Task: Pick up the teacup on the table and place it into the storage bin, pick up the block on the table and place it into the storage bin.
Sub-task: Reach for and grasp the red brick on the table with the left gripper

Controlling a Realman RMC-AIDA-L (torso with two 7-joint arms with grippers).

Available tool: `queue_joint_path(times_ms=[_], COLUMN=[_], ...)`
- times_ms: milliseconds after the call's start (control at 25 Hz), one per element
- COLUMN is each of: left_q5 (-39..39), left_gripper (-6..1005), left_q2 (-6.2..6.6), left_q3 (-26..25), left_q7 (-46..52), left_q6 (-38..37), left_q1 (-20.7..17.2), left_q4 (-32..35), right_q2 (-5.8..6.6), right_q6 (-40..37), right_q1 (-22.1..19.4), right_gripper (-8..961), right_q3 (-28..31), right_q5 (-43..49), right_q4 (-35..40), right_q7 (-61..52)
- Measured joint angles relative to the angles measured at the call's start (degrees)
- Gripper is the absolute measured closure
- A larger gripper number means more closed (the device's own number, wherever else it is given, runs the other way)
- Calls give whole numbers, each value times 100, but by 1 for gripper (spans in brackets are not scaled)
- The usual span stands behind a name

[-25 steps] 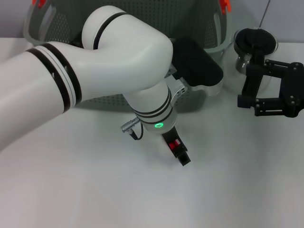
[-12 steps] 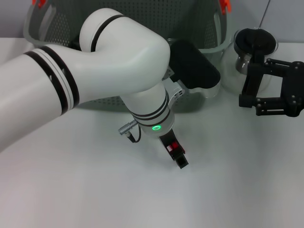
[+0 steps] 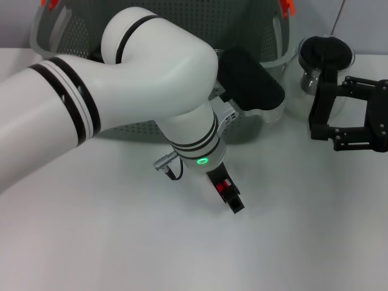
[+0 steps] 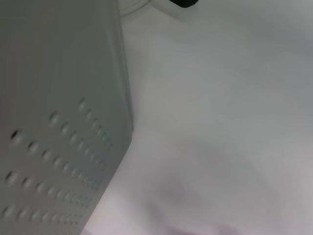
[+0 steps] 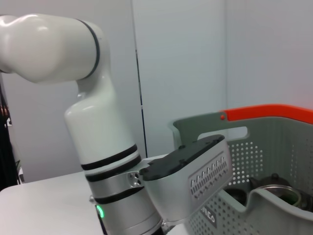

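Grey-green storage bin (image 3: 242, 24) just behind left end effector (image 3: 233, 200), its jaws open and empty, right end effector (image 3: 321, 118) apart.

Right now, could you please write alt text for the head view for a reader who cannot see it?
The left hand points down at the white table before the grey-green storage bin. The right hand hovers beside a glass pot.

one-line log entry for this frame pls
left hand: low over table in front of storage bin, nothing between fingers | right hand: open, moving slowly by glass pot | teacup: not visible
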State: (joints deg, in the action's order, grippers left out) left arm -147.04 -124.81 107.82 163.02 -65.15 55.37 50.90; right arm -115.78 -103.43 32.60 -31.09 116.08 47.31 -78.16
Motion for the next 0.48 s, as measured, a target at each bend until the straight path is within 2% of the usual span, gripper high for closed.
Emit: queue_joint_path(times_ms=[360, 480], left_q5=[-33, -52], left_gripper=[126, 127], left_q2=[9, 12], left_q3=[-21, -23], left_q7=[-18, -25], left_q6=[-14, -14], left_q1=[-18, -10], left_q4=[9, 9], right_q2=[87, 150], right_q6=[-70, -150], right_q1=[-15, -5], right_gripper=[25, 25], right_q3=[10, 7], right_q5=[12, 12], right_q4=[10, 18], right_q7=[-54, -124])
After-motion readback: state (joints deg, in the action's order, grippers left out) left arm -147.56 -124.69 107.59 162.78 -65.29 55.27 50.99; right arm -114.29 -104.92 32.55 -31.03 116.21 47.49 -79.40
